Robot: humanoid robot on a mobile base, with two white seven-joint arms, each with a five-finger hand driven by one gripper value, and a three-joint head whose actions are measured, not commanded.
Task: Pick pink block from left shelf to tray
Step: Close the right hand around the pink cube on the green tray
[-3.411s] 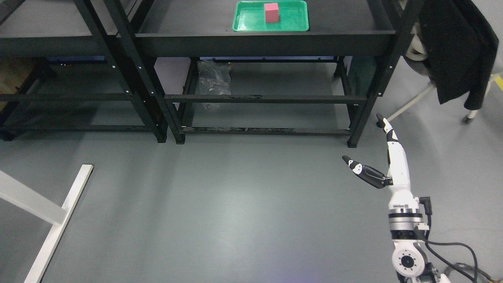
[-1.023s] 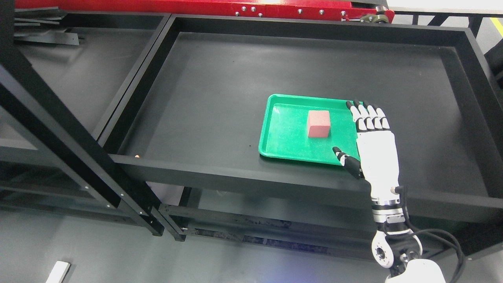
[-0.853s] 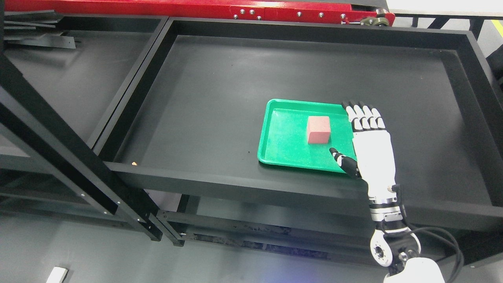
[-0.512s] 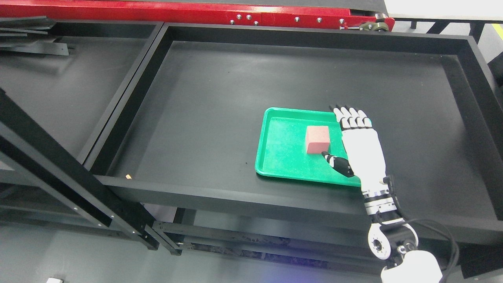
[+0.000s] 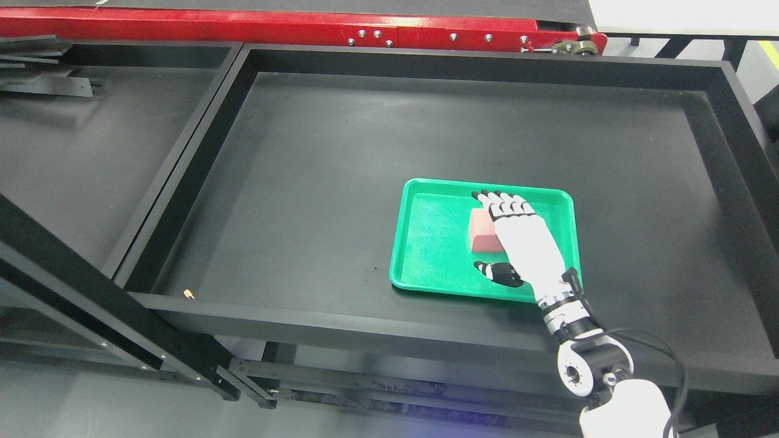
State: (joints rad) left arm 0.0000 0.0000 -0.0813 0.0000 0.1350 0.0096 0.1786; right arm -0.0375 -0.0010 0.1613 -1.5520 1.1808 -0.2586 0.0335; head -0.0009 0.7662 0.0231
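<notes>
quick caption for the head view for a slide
Right hand open over the pink block in the green tray on the black shelf.

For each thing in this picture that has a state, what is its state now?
Block: lying in the tray, partly covered by the right robot hand.
Tray: flat on the shelf, holding the block.
Right robot hand: open, fingers straight over the block, not gripping.
Shelf: bare apart from the tray.
</notes>
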